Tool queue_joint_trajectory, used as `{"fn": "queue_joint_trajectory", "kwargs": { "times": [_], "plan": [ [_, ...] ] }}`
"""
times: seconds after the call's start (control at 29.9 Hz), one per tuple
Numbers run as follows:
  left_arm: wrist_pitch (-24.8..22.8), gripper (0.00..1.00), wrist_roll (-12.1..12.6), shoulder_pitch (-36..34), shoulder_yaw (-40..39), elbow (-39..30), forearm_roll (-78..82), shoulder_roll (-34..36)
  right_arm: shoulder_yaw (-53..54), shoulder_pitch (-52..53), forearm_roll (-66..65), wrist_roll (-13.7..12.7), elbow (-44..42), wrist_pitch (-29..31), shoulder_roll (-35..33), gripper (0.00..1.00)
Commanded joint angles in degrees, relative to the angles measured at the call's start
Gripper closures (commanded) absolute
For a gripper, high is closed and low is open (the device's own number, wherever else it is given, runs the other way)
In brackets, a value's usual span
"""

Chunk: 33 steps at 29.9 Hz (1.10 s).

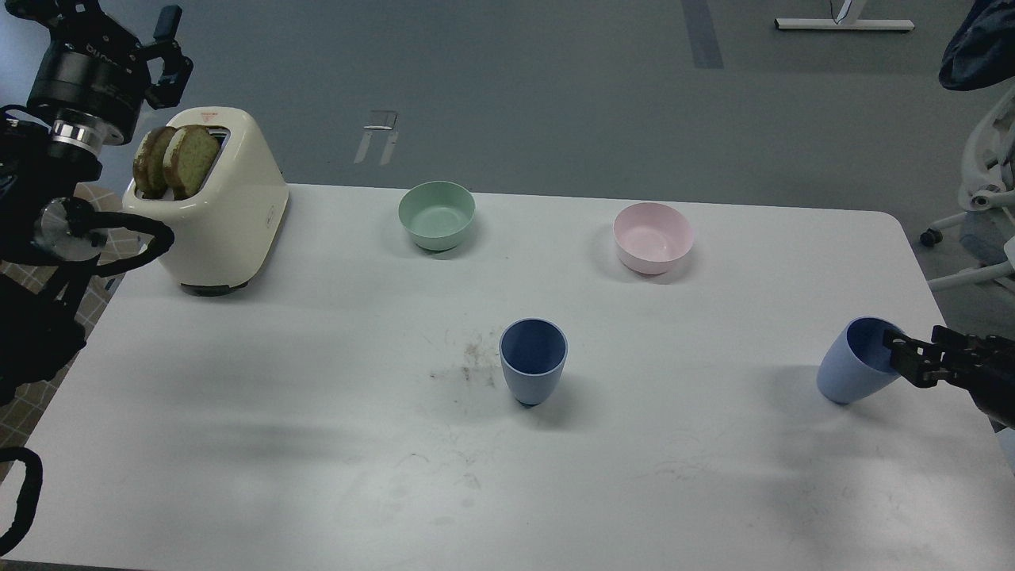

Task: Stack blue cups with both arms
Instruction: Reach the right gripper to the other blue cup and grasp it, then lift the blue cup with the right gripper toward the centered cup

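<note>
Two periwinkle-blue cups stand on the white table (317, 396). One cup (533, 361) is upright at the middle. The other cup (860, 361) is near the right edge and leans with its mouth toward the right. My right gripper (904, 358) comes in from the right edge, and its tips are at that cup's rim, partly over the mouth. It is dark and small, so I cannot tell how its fingers stand. My left gripper (168, 47) is raised at the far left, above and behind the toaster, with its fingers apart and nothing in it.
A cream toaster (218, 206) with two slices of toast stands at the back left. A mint-green bowl (437, 214) and a pink bowl (653, 236) sit along the back. An office chair (979, 198) stands beyond the table's right edge.
</note>
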Motion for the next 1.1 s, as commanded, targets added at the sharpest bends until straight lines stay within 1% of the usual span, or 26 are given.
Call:
{"fn": "queue_joint_trajectory", "kwargs": {
  "times": [0.0,0.03,0.07,0.13,0.2,0.33,0.4,0.43,0.63,0.8,0.87,0.9,1.0,1.07],
  "plan": [
    [0.0,0.03,0.2,-0.2,0.0,0.0,0.1,-0.1,-0.4,-0.1,-0.6,0.0,-0.1,0.1,0.2,0.48],
    [0.1,0.03,0.2,-0.2,0.0,0.0,0.1,-0.1,-0.8,-0.1,-0.7,0.0,-0.2,0.1,0.3,0.51],
    [0.1,0.03,0.4,-0.3,0.0,0.0,0.0,-0.1,-1.3,0.0,-0.7,0.0,-0.2,0.0,0.5,0.57],
    [0.1,0.03,0.6,-0.4,0.0,0.0,0.0,0.0,-1.5,0.0,-0.7,0.0,-0.2,-0.1,1.0,0.63],
    [0.2,0.03,0.6,-0.5,0.0,0.0,0.0,0.3,-1.4,0.0,-0.7,0.0,-0.4,-0.1,2.5,0.77],
    [0.2,0.03,0.6,-0.9,0.1,0.0,0.0,0.5,-1.5,0.0,-0.6,0.0,-0.8,-0.8,2.7,0.87],
    [0.2,0.03,0.6,-0.9,0.0,0.0,0.0,0.5,-1.5,0.1,-0.6,-0.1,-0.8,-1.4,2.7,0.94],
    [0.2,0.03,0.6,-0.9,0.0,0.0,0.0,0.5,-1.4,0.1,-0.6,-0.1,-0.9,-1.6,2.7,1.0],
    [0.1,0.03,0.6,-1.0,0.0,0.0,0.0,0.8,-0.7,0.5,0.1,0.6,-0.7,-3.6,2.1,1.0],
    [0.1,0.03,0.6,-1.6,0.1,0.0,0.1,2.0,3.6,0.8,0.8,1.3,0.5,-3.6,2.5,1.0],
    [0.1,0.03,0.6,-2.2,0.2,0.0,0.1,1.9,5.9,0.9,3.4,1.9,2.0,-3.3,2.7,1.0],
    [0.1,0.03,0.7,-2.3,0.2,0.0,0.2,1.9,6.5,1.4,6.7,2.3,3.2,-2.9,2.6,1.0],
    [0.1,0.03,0.8,-2.9,0.4,-0.1,0.2,1.7,6.1,4.4,13.0,2.2,6.2,-1.9,2.1,1.0],
    [0.2,0.03,0.9,-3.4,0.6,-0.1,0.2,1.6,5.7,7.0,15.6,2.2,8.2,0.7,2.3,1.0]
  ]
}}
